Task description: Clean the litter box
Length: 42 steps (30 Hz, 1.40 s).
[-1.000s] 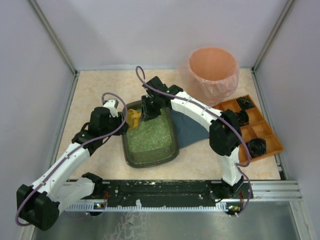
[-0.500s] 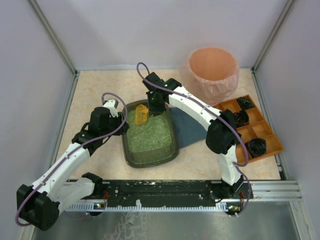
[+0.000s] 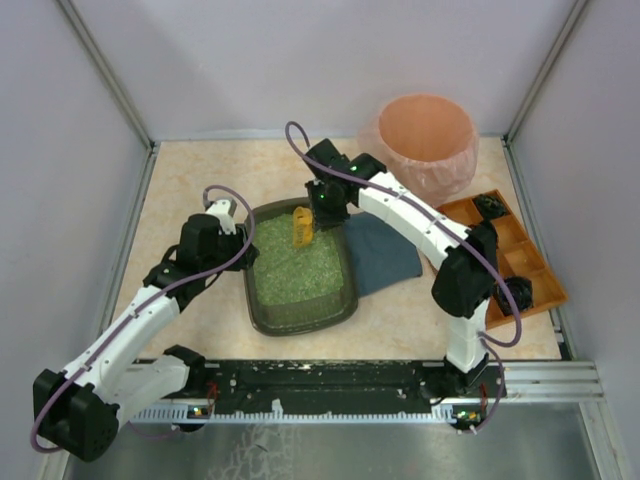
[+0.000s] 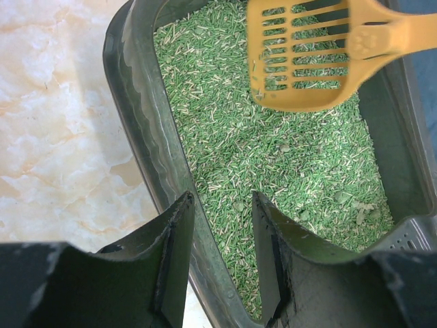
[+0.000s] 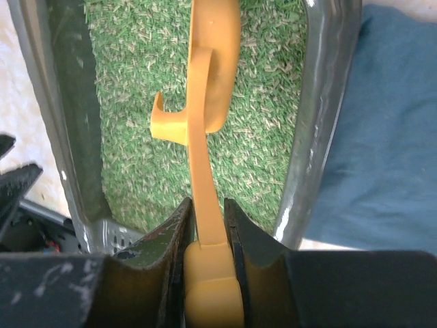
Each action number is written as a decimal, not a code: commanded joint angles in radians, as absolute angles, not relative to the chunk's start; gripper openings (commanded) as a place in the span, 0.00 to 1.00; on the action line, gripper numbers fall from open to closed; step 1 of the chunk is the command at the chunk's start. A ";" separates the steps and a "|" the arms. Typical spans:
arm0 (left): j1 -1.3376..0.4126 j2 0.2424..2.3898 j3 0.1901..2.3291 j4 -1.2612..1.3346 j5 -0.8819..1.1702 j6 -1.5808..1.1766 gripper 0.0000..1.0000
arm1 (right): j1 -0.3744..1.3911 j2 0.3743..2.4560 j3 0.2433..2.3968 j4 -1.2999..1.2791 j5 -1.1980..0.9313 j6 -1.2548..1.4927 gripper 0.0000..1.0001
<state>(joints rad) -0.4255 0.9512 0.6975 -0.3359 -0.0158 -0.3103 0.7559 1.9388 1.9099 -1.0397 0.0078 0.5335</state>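
The dark grey litter box [image 3: 300,322] with green litter sits mid-table. Its rim also shows in the left wrist view [image 4: 136,116] and the right wrist view [image 5: 321,116]. My left gripper [image 3: 240,238] [image 4: 222,201] is part open above the box's left rim, one finger outside and one inside. My right gripper [image 3: 315,208] [image 5: 207,205] is shut on the handle of a yellow slotted scoop [image 3: 300,228] [image 5: 205,102]. The scoop [image 4: 307,55] hangs above the litter at the far end of the box, and its slots look empty.
A blue cloth [image 3: 385,260] [image 5: 389,137] lies against the box's right side. A round pink-lined bin [image 3: 425,140] stands at the back right. An orange compartmented tray [image 3: 520,250] with dark items sits at the right edge. Walls enclose the table.
My right gripper has carried the scoop up and to the right, from the box's left side to its far middle, turning it more upright. The left arm has not moved.
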 commanded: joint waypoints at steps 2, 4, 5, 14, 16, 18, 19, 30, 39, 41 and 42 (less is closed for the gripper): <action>-0.425 0.922 0.699 -0.315 -0.019 -0.312 0.45 | 0.738 1.782 1.860 -1.031 -0.114 0.359 0.00; -0.425 0.911 0.698 -0.312 -0.019 -0.309 0.45 | 0.737 1.772 1.850 -1.057 -0.144 0.323 0.00; -0.426 0.902 0.697 -0.310 -0.018 -0.307 0.45 | 0.735 1.768 1.843 -1.068 -0.159 0.310 0.00; -0.427 0.803 0.626 -0.060 0.205 -0.205 0.56 | 0.727 1.689 1.719 -1.005 -0.287 0.302 0.00; -0.430 0.772 0.561 0.052 0.244 -0.152 0.57 | 0.727 1.678 1.723 -1.007 -0.292 0.304 0.00; -0.433 0.740 0.499 0.194 0.323 -0.076 0.58 | 0.727 1.670 1.728 -1.010 -0.299 0.305 0.00; -0.434 0.726 0.458 0.263 0.389 -0.032 0.59 | 0.727 1.668 1.729 -1.012 -0.303 0.306 0.00; -0.552 0.864 0.490 0.407 0.660 0.299 0.54 | 0.727 1.621 1.727 -1.013 -0.317 0.304 0.00; -0.625 1.011 0.555 0.461 0.583 0.359 0.54 | 0.727 1.614 1.735 -1.008 -0.344 0.307 0.00; -0.626 1.026 0.567 0.473 0.546 0.378 0.55 | 0.727 1.609 1.729 -1.014 -0.347 0.303 0.00; -0.626 1.033 0.576 0.475 0.533 0.386 0.55 | 0.727 1.608 1.726 -1.016 -0.348 0.302 0.00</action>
<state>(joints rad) -0.6220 1.0145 0.5255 0.4042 0.5934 0.3244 0.7307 1.6600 1.7081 -1.0389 -0.3195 0.3145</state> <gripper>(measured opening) 0.544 0.211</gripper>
